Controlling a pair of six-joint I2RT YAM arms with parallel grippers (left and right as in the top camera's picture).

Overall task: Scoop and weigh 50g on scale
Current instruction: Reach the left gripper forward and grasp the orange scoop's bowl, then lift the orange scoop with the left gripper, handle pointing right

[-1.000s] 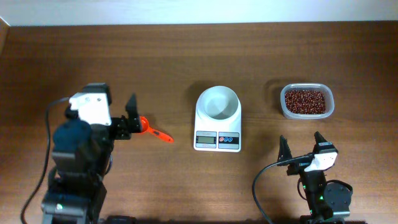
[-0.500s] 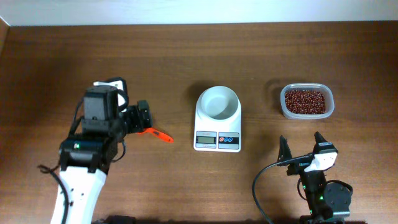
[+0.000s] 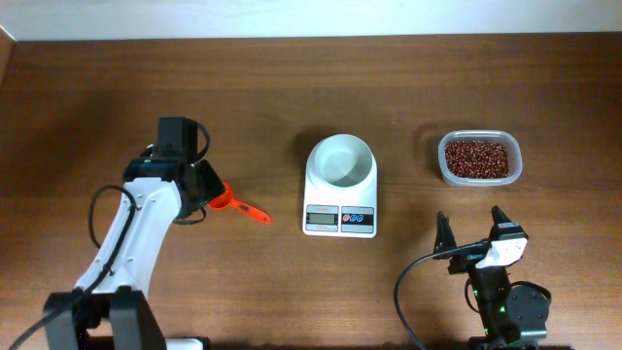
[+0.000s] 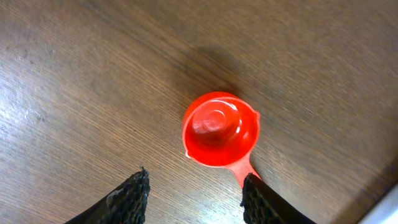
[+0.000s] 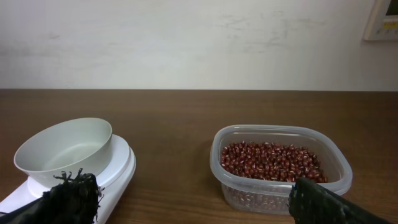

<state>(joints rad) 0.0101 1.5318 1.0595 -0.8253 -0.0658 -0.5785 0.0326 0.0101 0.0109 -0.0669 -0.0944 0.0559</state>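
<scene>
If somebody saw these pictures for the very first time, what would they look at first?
The bright orange-red scoop jumps out first, lying on the brown table left of the scale, just ahead of the half-open left gripper. Then the dark red beans in a clear tub, right of the scale, and the scale's empty white bowl in the middle.

Left tool (image 4: 196, 199) narrower over scoop (image 4: 221, 127).

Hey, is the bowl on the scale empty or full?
Empty. The bowl is bare white inside, overhead and from the right wrist; the beans sit in the tub.
</scene>
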